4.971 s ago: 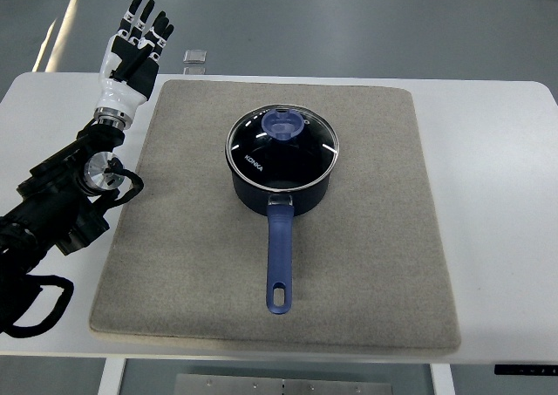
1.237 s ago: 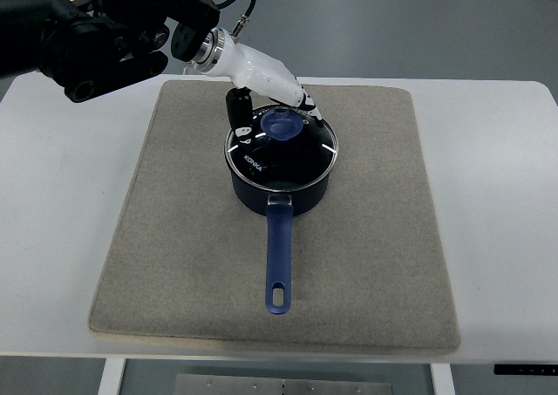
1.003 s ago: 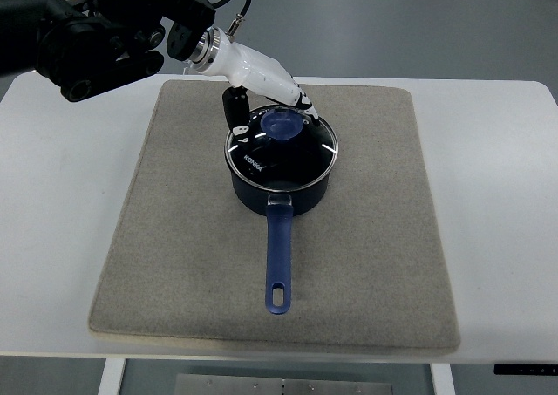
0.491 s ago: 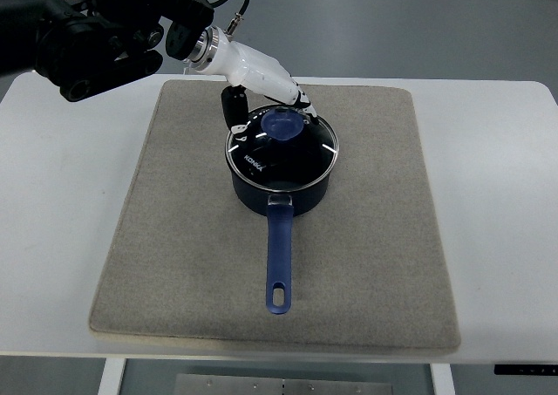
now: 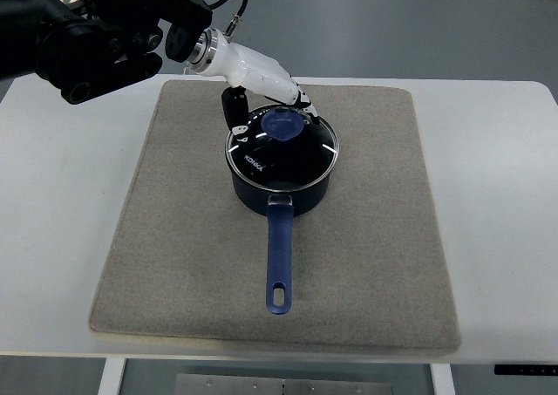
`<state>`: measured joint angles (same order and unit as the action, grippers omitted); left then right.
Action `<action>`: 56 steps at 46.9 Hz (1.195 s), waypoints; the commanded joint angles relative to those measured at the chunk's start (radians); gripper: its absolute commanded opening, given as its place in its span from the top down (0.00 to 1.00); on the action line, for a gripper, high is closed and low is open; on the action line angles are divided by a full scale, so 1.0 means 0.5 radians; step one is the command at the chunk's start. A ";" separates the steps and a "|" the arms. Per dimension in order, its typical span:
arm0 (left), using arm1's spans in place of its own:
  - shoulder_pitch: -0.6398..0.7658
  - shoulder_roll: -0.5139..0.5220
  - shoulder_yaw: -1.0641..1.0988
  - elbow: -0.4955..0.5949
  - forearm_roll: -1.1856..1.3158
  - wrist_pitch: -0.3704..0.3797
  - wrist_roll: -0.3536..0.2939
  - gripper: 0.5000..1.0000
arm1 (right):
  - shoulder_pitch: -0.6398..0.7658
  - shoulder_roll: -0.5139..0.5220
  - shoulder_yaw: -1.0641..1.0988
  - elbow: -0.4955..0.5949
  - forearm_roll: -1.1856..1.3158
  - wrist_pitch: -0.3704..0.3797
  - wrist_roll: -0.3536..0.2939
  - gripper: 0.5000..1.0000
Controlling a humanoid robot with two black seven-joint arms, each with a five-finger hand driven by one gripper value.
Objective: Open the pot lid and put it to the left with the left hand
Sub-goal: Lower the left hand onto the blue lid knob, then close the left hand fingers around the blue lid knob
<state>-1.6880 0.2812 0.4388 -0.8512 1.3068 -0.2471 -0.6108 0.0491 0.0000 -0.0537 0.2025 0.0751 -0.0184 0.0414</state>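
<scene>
A dark blue pot [image 5: 281, 173] stands on a grey mat [image 5: 192, 238] that covers most of the white bench [image 5: 497, 194]. The pot sits a little above the middle of the mat, and its long blue handle [image 5: 278, 260] points straight toward the near edge, ending in a small hanging hole. The glass lid [image 5: 296, 151] with its shiny metal rim is on the pot, lying flat and closed. A round blue knob [image 5: 282, 124] sits on the far half of the lid.

The left hand [image 5: 261, 94] reaches in from the upper left, its bulky black arm [image 5: 87, 37] filling that corner of the view, with a black cable looping near the silver wrist. The hand itself is white with dark joints and slants down toward the lid. Its fingers [image 5: 234, 113] reach down around the far-left side of the knob: one dark finger comes down on the left edge of the lid, others sit behind the knob on its far right side. They are open wide around the knob, not pinching it.
</scene>
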 commanded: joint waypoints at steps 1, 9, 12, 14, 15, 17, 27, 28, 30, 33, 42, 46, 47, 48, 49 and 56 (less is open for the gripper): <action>0.001 -0.001 0.000 0.000 -0.003 0.003 0.000 0.04 | 0.000 0.000 0.000 0.000 0.000 0.000 0.000 0.17; 0.001 -0.001 -0.040 0.000 -0.003 0.003 0.000 0.04 | 0.000 0.000 0.000 0.000 0.000 0.000 0.000 0.17; 0.001 -0.001 -0.043 0.000 -0.003 0.003 0.000 0.03 | 0.000 0.000 0.000 0.000 -0.003 0.000 -0.003 0.17; 0.001 -0.004 -0.046 0.000 -0.003 0.003 0.000 0.03 | 0.000 0.000 0.000 0.000 0.000 0.000 0.000 0.17; 0.001 -0.004 -0.046 0.000 -0.003 0.000 0.000 0.03 | 0.000 0.000 0.000 0.000 0.000 0.000 0.000 0.17; 0.001 -0.004 -0.046 0.000 -0.003 0.000 0.000 0.04 | 0.000 0.000 0.000 0.000 -0.003 0.000 0.000 0.17; 0.004 -0.007 -0.046 -0.003 0.000 0.000 0.000 0.03 | 0.000 0.000 0.000 0.000 0.000 0.000 0.000 0.17; 0.007 -0.007 -0.046 -0.003 0.000 0.000 0.000 0.03 | 0.000 0.000 0.000 0.000 0.000 0.000 0.000 0.17; 0.023 -0.010 -0.046 -0.003 0.000 0.000 0.000 0.03 | 0.000 0.000 0.000 0.000 0.000 0.000 0.000 0.17; 0.032 -0.013 -0.046 -0.003 0.003 0.000 0.000 0.04 | 0.000 0.000 0.000 0.000 0.000 0.000 0.000 0.17; 0.050 -0.016 -0.043 0.000 0.022 0.000 0.000 0.04 | 0.000 0.000 0.000 0.000 -0.003 0.000 0.000 0.17; 0.050 -0.019 -0.043 0.000 0.022 0.000 0.000 0.05 | 0.000 0.000 0.000 0.000 0.000 0.000 0.000 0.17; 0.050 -0.019 -0.043 0.000 0.022 0.000 0.000 0.05 | 0.000 0.000 0.000 0.000 0.000 0.000 0.000 0.17; 0.050 -0.022 -0.043 0.003 0.022 0.003 0.000 0.05 | 0.000 0.000 0.000 0.000 0.000 0.000 -0.003 0.17; 0.050 -0.022 -0.043 0.006 0.019 0.003 0.000 0.05 | 0.000 0.000 0.000 0.000 0.000 0.000 0.000 0.17; 0.047 -0.019 -0.043 0.009 0.016 0.003 0.000 0.05 | 0.000 0.000 0.000 0.000 0.000 0.000 0.000 0.17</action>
<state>-1.6629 0.2700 0.4173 -0.8469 1.3127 -0.2459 -0.6108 0.0491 0.0000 -0.0537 0.2025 0.0745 -0.0184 0.0414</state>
